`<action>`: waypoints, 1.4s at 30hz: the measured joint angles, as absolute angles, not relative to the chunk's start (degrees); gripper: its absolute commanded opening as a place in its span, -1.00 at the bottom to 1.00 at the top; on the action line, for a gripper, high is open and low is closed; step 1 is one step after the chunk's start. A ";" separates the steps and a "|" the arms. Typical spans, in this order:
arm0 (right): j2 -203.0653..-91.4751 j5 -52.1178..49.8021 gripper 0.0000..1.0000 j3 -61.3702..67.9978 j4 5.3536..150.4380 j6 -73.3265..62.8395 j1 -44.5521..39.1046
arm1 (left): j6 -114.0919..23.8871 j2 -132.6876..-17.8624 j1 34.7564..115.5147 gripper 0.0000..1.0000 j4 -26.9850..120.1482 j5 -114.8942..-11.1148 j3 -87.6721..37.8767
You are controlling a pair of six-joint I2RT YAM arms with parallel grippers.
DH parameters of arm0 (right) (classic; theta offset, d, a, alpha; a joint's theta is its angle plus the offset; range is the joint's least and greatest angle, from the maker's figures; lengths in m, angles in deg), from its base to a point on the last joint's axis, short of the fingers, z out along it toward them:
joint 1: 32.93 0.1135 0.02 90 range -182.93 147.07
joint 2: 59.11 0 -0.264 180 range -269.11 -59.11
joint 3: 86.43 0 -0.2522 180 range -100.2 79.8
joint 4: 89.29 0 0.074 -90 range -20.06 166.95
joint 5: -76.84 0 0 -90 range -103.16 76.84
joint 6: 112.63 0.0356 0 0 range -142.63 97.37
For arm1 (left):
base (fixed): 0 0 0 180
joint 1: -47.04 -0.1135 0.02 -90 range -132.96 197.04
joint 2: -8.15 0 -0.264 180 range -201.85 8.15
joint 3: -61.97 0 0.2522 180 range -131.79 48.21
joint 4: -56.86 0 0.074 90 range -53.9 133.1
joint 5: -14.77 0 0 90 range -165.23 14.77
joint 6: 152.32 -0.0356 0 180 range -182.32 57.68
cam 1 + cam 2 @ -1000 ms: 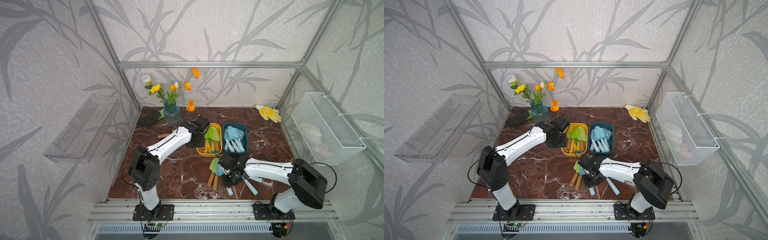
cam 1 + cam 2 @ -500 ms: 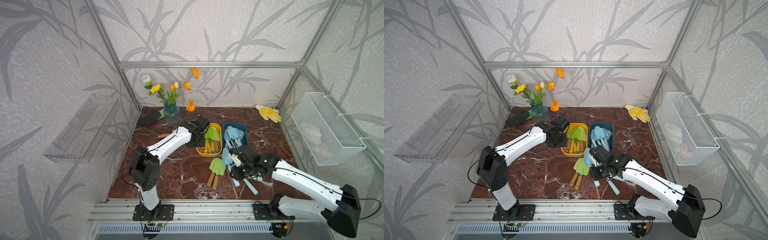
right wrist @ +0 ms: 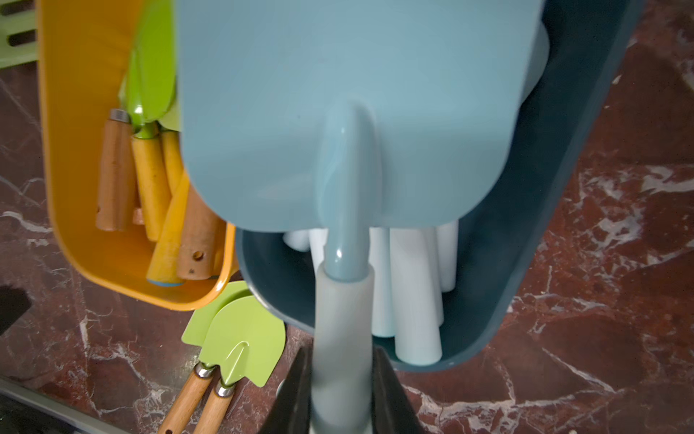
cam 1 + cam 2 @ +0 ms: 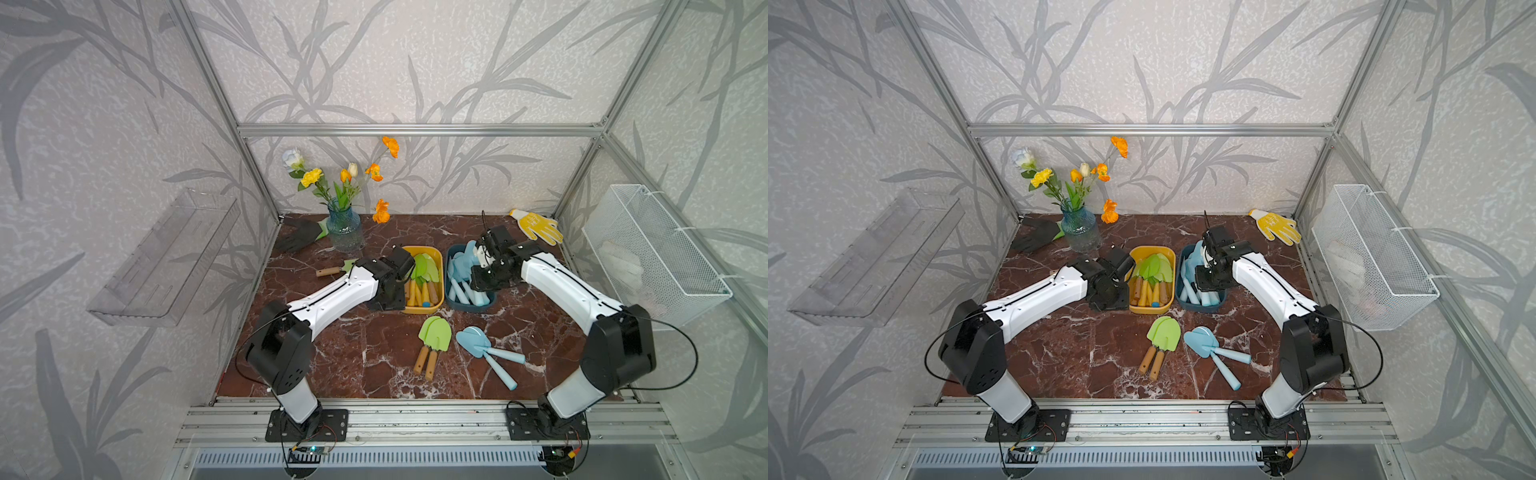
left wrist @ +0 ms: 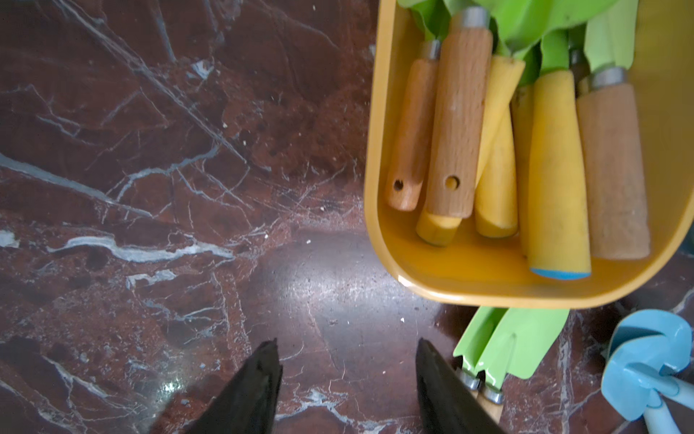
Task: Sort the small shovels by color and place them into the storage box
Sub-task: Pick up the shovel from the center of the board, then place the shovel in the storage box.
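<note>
Sorting by colour, as laid out: green-bladed shovels (image 5: 458,112) are stowed in the yellow box (image 5: 469,289) and light blue shovels (image 3: 413,300) in the dark blue box (image 3: 544,225), handles toward the robot. One blue shovel (image 3: 349,112) is held over the dark blue box by the right gripper (image 3: 342,379). Its handle is clamped between the fingers (image 3: 390,394), blade outward (presumably to drop in line with the rest). The left gripper (image 5: 347,379) is kept roughly half open and empty. Left on the table (image 4: 353,353): two green shovels (image 4: 435,335), just outside a left finger, and two blue shovels (image 4: 478,343).
</note>
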State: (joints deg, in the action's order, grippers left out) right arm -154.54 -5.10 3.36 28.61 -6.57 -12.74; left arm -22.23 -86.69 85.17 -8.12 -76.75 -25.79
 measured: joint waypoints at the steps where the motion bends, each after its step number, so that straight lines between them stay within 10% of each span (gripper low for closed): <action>1: -155.81 -4.73 -0.71 3.36 28.65 -6.68 -12.83 | -22.23 -85.97 85.69 0.19 -7.93 -76.56 -24.96; 17: -169.47 -2.30 -0.70 -2.65 32.70 -5.77 -12.89 | -26.20 -84.51 91.53 0.26 -7.40 -69.32 -20.63; 25: -170.46 -2.17 -0.18 -2.91 33.20 -4.83 -12.89 | -26.82 -85.08 93.43 0.33 -7.40 -67.35 -20.63; 42: -143.07 -8.73 -0.11 11.71 32.94 -2.75 -12.92 | -30.01 -96.35 101.32 0.19 -7.93 -61.82 -28.00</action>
